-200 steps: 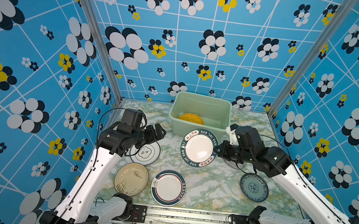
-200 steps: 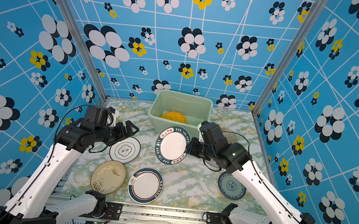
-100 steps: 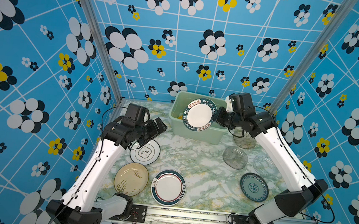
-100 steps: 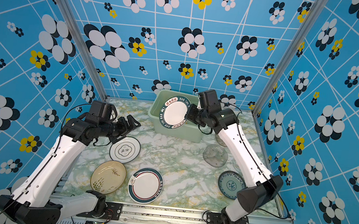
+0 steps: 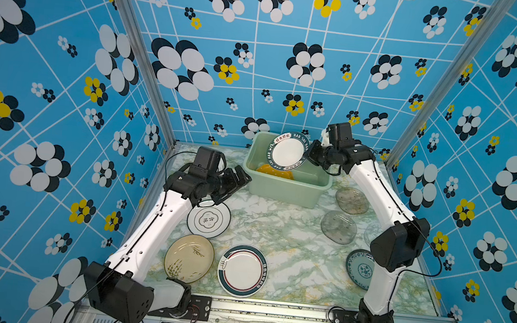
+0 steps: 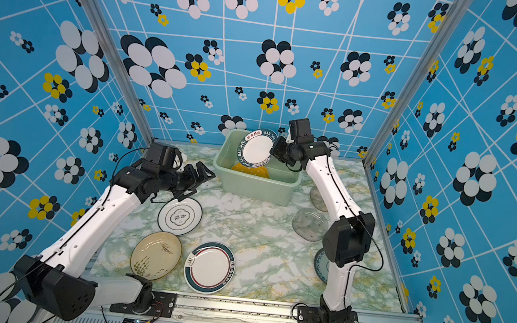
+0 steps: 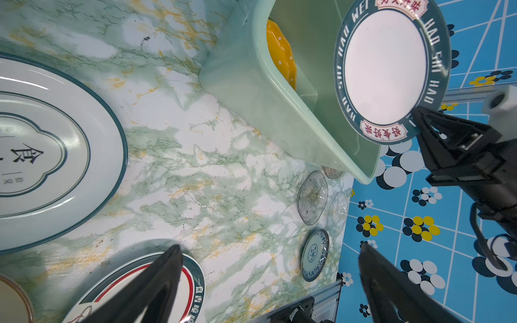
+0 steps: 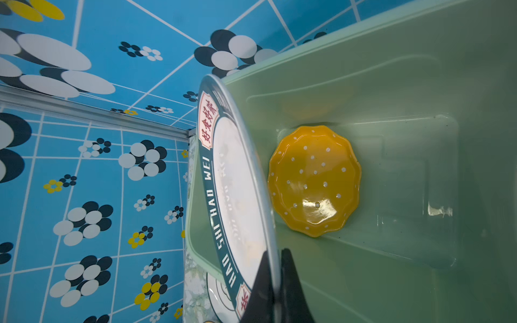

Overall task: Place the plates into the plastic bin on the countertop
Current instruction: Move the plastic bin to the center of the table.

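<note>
While the lettered plate [image 5: 287, 152] is held aloft: it is seen steeply tilted over the opening of the plastic bin [image 5: 280, 192], white face turned toward the left arm; whether its lower edge is below the bin's rim cannot be told.
Right gripper [image 8: 275, 253]: closed on the plate's dark rim, one finger on each face, at the edge nearest the right arm.
Left gripper [image 5: 241, 177]: jaws spread wide, nothing held, hovering above the countertop [image 5: 276, 228] just beside a corner of the bin.
Bin contents: yellow dotted plate [image 8: 313, 181], lying flat on the bin floor.
Lying on countertop: cloud-motif plate [image 5: 209, 219], cream plate [image 5: 189, 258], red-ringed plate [image 5: 243, 270], blue-white plate [image 5: 360, 269], clear glass plates [image 5: 338, 226].
Handling (judged): the held plate is taken as rigid, glazed and slippery, and fairly heavy for a thin-edge pinch; chipping is expected if it is dropped onto the yellow one.
Hold point (judged): rim only. A flat plate offers no other purchase, so the edge is to be pinched with the fingers well onto the rim band.
Release (judged): lowering nearly flat before the jaws are opened is advised.
Progress (judged): one plate in, one in hand, the rest outstanding.
</note>
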Tool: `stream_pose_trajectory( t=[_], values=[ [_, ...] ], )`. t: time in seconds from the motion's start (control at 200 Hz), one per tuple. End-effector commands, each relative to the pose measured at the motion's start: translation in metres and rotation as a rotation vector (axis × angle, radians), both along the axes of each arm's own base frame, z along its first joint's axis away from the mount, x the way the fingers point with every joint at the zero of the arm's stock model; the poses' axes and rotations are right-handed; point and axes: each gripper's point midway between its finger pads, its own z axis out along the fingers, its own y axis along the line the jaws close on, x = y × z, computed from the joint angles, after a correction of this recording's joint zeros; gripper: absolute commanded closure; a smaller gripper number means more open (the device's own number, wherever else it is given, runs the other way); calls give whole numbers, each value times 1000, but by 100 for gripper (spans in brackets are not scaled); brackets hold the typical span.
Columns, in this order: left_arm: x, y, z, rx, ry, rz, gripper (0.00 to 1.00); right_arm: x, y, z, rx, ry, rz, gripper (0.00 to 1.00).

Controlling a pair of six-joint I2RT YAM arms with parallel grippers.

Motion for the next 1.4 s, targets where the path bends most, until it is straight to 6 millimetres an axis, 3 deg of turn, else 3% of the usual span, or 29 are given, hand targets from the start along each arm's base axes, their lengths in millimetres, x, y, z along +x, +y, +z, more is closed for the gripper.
stream_pose_trajectory(
  t=[0.0,0.185,0.415,0.86,1.199,1.394],
  values=[
    [0,-6,1,-27,-17,-18,1,21,1,13,65,-62,19,100],
    [-2,-10,-1,-40,-10,-27,1,36,4,-18,64,-14,24,100],
    [-6,-10,-8,-35,5,-28,1,37,6,-53,43,51,39,100],
    [-5,-10,-9,-34,-4,-32,1,6,15,-91,76,153,12,100],
    [-12,-2,-7,-26,-11,-26,1,-25,39,-107,126,252,-20,100],
    [-13,2,-6,-25,-12,-18,1,-56,55,-114,115,303,-37,100]
  ],
)
